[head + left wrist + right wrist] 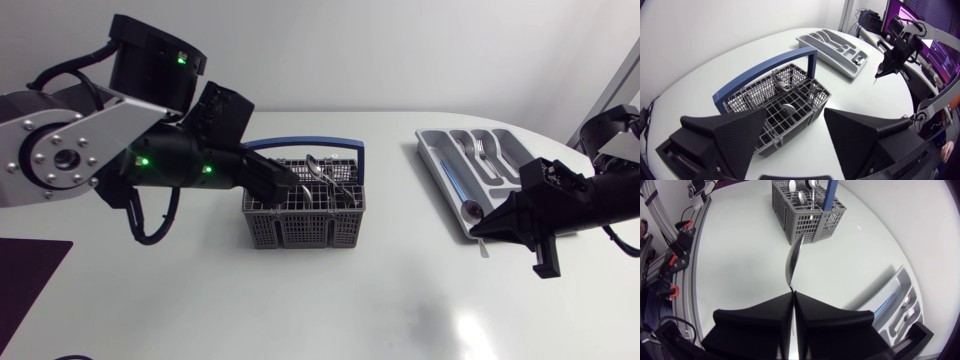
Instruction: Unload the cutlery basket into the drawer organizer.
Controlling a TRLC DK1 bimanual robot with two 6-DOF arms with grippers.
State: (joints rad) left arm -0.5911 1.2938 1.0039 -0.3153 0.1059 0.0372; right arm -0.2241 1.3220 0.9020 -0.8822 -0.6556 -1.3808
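The grey cutlery basket (305, 212) with a blue handle (345, 143) stands mid-table, with spoons (318, 170) and other cutlery upright in it. My left gripper (288, 182) hangs open over the basket's left side. In the left wrist view its fingers (735, 132) are spread wide, with the basket (785, 100) just ahead and nothing between them. The grey drawer organizer (505, 150) lies at the right and holds forks (480, 150) and a spoon (470, 210). My right gripper (792, 293) is shut on a spoon (794, 262) beside the organizer's near end (478, 236).
A dark mat (28, 290) lies at the front left corner. The table's rounded edge runs close behind the organizer (832, 47). Bare white tabletop (330, 300) stretches between basket and organizer and across the front.
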